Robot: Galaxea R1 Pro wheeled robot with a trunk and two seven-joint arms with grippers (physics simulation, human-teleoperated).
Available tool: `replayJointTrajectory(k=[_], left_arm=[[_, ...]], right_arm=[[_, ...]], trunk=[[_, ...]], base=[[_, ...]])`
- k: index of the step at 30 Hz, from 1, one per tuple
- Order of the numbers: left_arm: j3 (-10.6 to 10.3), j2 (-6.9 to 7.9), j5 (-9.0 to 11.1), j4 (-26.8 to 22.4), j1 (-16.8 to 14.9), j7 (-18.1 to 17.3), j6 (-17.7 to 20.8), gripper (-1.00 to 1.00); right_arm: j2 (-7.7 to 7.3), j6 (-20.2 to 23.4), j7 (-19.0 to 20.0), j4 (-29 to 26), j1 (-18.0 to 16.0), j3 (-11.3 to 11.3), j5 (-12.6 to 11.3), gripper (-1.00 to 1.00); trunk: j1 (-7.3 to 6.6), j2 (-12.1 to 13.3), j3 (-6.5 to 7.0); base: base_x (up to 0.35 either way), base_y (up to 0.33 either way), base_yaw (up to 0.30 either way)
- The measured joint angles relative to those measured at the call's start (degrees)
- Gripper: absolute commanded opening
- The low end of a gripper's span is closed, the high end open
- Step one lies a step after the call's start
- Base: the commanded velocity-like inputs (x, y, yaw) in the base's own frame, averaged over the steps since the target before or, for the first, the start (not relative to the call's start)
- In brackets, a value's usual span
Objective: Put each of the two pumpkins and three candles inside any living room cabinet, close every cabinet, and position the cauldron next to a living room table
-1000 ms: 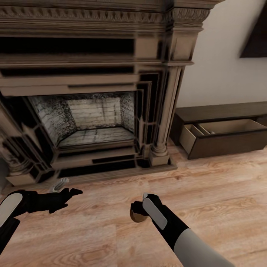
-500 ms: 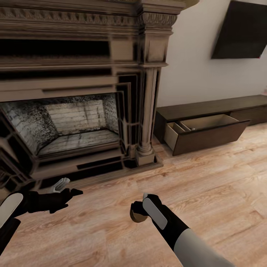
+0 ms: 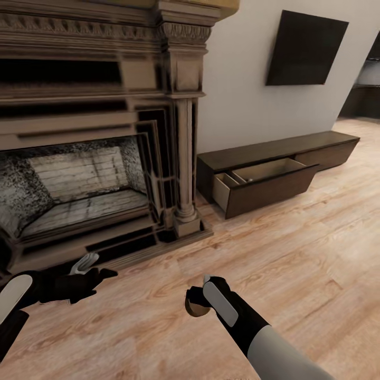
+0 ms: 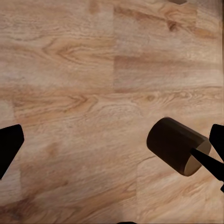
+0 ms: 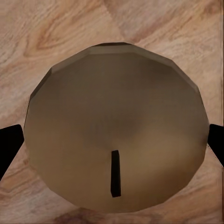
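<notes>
My right gripper [image 3: 196, 304] is shut on a stubby beige-tan candle [image 3: 197, 307], held low over the plank floor. In the right wrist view the candle's round end [image 5: 116, 140] with its dark wick sits between the black fingertips [image 5: 8, 145]. Over to the left, my left gripper [image 3: 100, 266] is open and holds nothing. The left wrist view looks down at the floor and catches the same candle [image 4: 173, 150] off to one side. The long dark-brown cabinet [image 3: 274, 150] stands along the wall to the right, its pull-out compartment [image 3: 264, 184] standing open.
A large carved fireplace [image 3: 89, 137] takes up the left half ahead, its base reaching onto the floor. A dark TV [image 3: 305, 48] hangs on the wall above the cabinet. Light wood floor [image 3: 295, 253] stretches between me and the cabinet.
The whole head view has swung to the right, so fireplace and cabinet sit further left in the picture and the TV shows. Both arms and the held candle keep their pose.
</notes>
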Motion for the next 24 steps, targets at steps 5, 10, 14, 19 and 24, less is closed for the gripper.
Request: replayJointTrajectory(k=[5, 10, 14, 19, 24], left_arm=[[0.13, 0.00, -0.05, 0.00, 0.00, 0.00, 0.00, 1.00], [0.16, 0.00, -0.37, 0.01, 0.00, 0.01, 0.00, 1.00], [0.17, 0.00, -0.42, 0.00, 0.00, 0.01, 0.00, 1.00], [0.17, 0.00, -0.42, 0.02, 0.00, 0.03, 0.00, 1.00], [0.16, 0.00, -0.42, 0.02, 0.01, 0.03, 0.00, 1.00]], right_arm=[[0.03, 0.00, 0.00, 0.02, 0.00, 0.00, 0.01, -1.00], [0.07, 0.00, 0.01, 0.07, 0.00, 0.00, 0.00, -1.00], [0.05, 0.00, 0.01, 0.09, 0.00, 0.00, 0.02, -1.00], [0.08, 0.00, 0.01, 0.12, 0.00, 0.00, 0.00, -1.00], [0.03, 0.00, 0.01, 0.14, 0.00, 0.00, 0.01, -1.00]], trunk=[[0.00, 0.00, 0.20], [0.00, 0.00, 0.39], [0.00, 0.00, 0.55], [0.00, 0.00, 0.75], [0.00, 0.00, 0.94]], base=[[0.000, 0.000, -0.277], [0.000, 0.000, -0.277], [0.000, 0.000, -0.277], [0.000, 0.000, -0.277], [0.000, 0.000, -0.277]])
